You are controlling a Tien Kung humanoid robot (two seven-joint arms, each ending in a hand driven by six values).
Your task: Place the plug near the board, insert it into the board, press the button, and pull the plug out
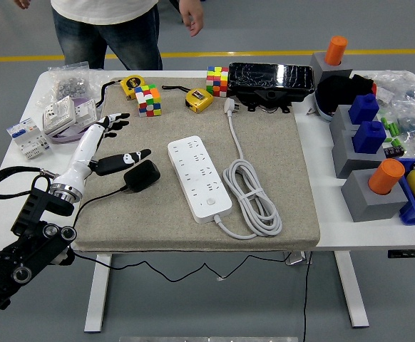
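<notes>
Reaching in from the lower left, the left hand [106, 146] lies over the left edge of the tan mat [279, 178] with its fingers spread wide and holding nothing; the thumb [125, 157] points right toward the plug. The black plug [141, 176], a blocky adapter with a thin black cable [93, 203] trailing off the mat's front left, lies flat on the mat just beside the thumb tip; whether the two touch cannot be told. To its right, apart from it, the white power board [198, 179] lies lengthwise on the mat, its round button [210, 201] near the front end. The board's own grey-white cord [252, 196] lies coiled at its right, and its white plug [229, 106] rests near the mat's far edge.

Along the far edge sit two coloured cubes [148, 100], two yellow tape measures [198, 98] and a black device [270, 78]. Left of the mat on the white table [1, 171] are white sockets [59, 115]. On the table's right stand grey and blue blocks [369, 137] with orange pegs [386, 176].

A person [108, 28] stands at the far side, one hand [192, 16] hanging clear of the table.
</notes>
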